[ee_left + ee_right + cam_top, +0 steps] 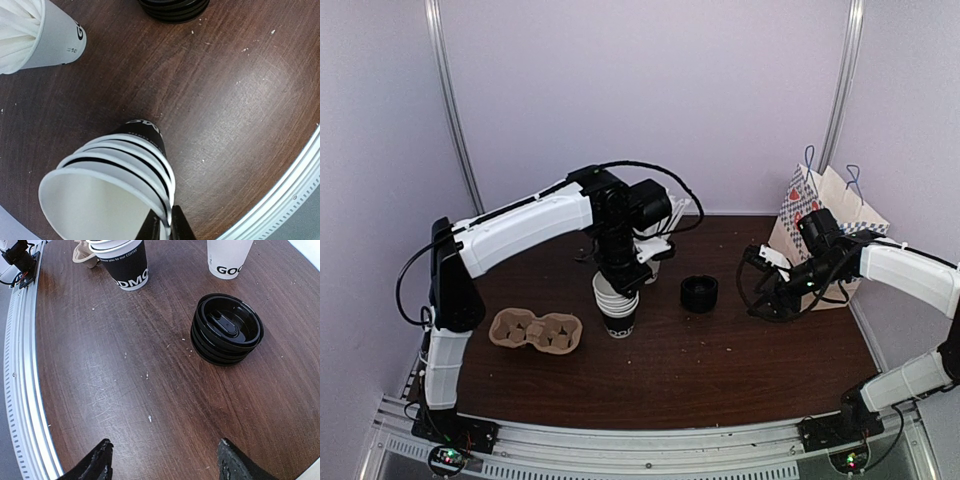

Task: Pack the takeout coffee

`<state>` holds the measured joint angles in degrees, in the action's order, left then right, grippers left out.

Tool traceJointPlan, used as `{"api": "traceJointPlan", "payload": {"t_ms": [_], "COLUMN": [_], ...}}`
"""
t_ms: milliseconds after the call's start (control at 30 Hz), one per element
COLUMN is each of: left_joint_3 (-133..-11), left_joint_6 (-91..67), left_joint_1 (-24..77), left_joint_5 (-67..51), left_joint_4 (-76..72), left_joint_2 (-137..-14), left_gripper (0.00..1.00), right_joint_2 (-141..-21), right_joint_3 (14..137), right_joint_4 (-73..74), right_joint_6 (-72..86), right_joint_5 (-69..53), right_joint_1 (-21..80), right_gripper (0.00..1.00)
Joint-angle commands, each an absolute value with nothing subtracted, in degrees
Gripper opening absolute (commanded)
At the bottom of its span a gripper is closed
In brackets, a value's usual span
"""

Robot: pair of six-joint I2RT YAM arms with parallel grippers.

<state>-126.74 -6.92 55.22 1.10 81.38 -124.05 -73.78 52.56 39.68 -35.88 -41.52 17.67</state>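
No lidded black takeout coffee shows in any view. A stack of lidless black cups with white rims (pixel 617 310) stands mid-table, also in the left wrist view (pixel 115 175) and the right wrist view (pixel 125 262). My left gripper (pixel 620 272) hangs over the stack, its jaws pinched on the rim of the top cup (pixel 164 222). My right gripper (pixel 757 275) is open and empty (pixel 165 460) above bare table, to the right of a stack of black lids (pixel 699 292) (pixel 227 330).
A cardboard cup carrier (pixel 535 330) lies left of the cup stack. A white cup of straws (pixel 35 35) (pixel 227 257) stands behind the stack. A patterned paper bag (pixel 825 215) stands at the back right, behind my right arm. The table's metal front rail (pixel 20 380) runs nearby.
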Motion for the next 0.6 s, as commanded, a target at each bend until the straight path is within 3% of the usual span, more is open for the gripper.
{"api": "traceJointPlan", "payload": {"t_ms": [0,233,567], "left_joint_3": [-126.7,-128.8,-128.7], "left_joint_6": [-7.6,-7.9,-8.4], "left_joint_1": [54.6,54.6,54.6], "left_joint_5": [1.3,1.0,2.5], "left_joint_4": [82.1,83.9,83.1], "left_joint_2": [-124.5,-124.0,-120.9], "left_gripper": [0.07,0.0,0.0], "right_joint_2": [-73.3,-73.6,-88.2], "right_joint_3": [52.6,51.3,68.1], "right_joint_4": [39.8,34.5,21.0], "right_joint_6": [-36.6,-32.5,0.4], "right_joint_5": [-40.7,-43.3,-42.4], "right_joint_1": [18.1,18.7,21.3], "right_gripper": [0.71,0.65,0.67]}}
